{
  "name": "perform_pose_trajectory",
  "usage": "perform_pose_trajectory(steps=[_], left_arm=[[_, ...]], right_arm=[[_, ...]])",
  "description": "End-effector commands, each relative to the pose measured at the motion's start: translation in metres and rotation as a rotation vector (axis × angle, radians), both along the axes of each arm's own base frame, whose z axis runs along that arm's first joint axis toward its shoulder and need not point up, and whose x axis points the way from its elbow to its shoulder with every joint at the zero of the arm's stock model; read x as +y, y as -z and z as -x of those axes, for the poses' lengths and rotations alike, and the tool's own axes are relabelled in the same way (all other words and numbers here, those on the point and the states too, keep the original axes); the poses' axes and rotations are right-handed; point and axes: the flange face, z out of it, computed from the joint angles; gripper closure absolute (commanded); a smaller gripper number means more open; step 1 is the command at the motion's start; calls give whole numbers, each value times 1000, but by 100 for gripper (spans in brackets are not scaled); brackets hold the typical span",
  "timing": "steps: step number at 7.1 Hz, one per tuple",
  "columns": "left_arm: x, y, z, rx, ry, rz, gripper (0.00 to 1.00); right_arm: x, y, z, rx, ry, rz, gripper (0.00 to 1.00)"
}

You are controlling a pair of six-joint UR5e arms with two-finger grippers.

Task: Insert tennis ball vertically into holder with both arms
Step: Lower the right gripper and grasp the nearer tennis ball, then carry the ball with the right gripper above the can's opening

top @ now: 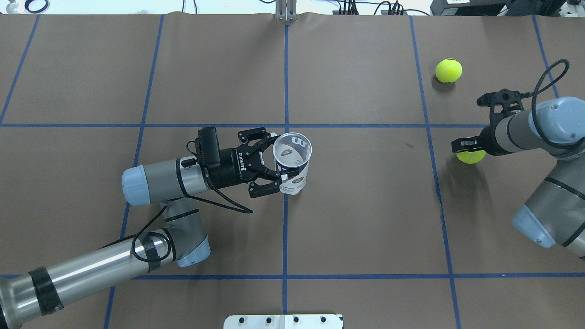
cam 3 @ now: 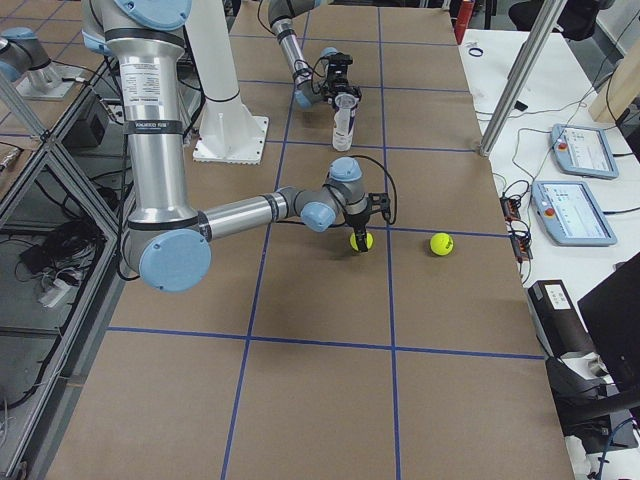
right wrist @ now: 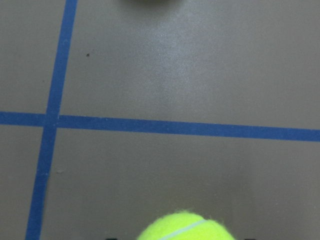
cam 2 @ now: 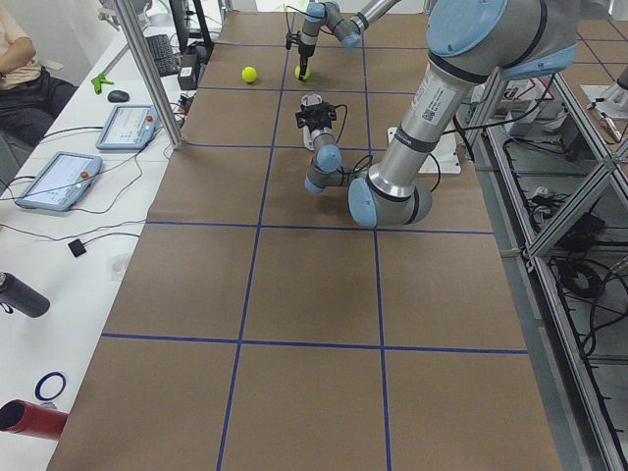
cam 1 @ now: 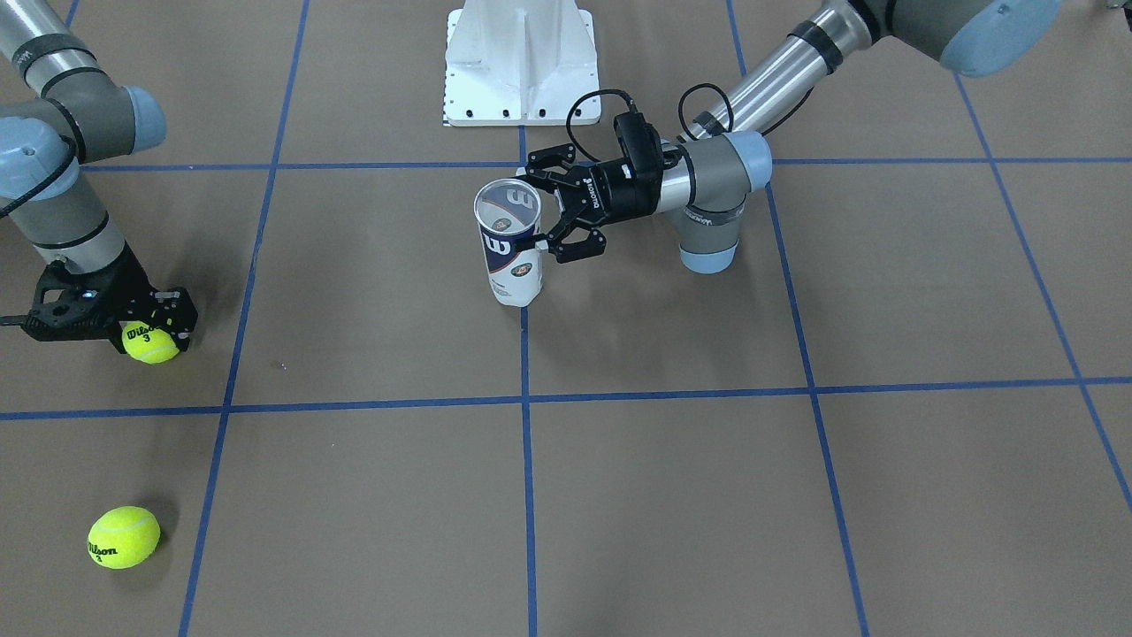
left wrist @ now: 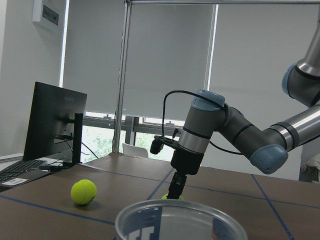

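Seen from across the table [cam 1: 707, 495], the holder [cam 1: 508, 243] stands upright, mouth up. The left gripper [cam 1: 531, 210] reaches in level from its side, jaws spread wide round the can and seemingly pressed on its walls. This looks like a steadying hold for a drop from above. Well apart from the holder, the right gripper [cam 1: 150, 334] points down over a ball [cam 1: 151, 343], its jaws at the ball's sides and apparently pinching it at table level. A spare ball [cam 1: 124, 537] lies even farther from the holder.

Overhead, nothing covers the holder's mouth. The two end views show the holder vertical and the ball low under the right gripper. The left wrist camera looks over the holder's mouth toward the right arm [left wrist: 215, 125]. The right wrist camera shows only the ball's top and the table. Insertion, it seems, is not yet begun.
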Motion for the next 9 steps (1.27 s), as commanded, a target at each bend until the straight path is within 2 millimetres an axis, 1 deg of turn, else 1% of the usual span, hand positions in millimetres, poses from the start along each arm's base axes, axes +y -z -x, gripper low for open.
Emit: perform_pose_trajectory(steps=[1,2,3,4,5,7,8,9], left_arm=[[0,2,0,4,-1,-2,17],[1,4,0,8,-1,-4,17],[0,5,0,8,-1,-4,17],[1,5,-1,8,-2,-4,17],[1,6,-1,9,-2,-4,17],[4,5,-3,6,-6,-4,17],[6,3,-6,1,-9,0,17],[6,3,-6,1,-9,0,17]], right_arm=[[-11,126,12,-49,12,1,100],[-23,203,25,-64,-6,25,100],[-27,261,36,-123,-46,77,100],[-22,298,40,-190,-75,95,100],[-19,329,41,-241,-103,108,100],[-12,395,50,-279,-133,156,100],[0,424,62,-302,-151,208,100],[15,447,78,-309,-149,243,100]])
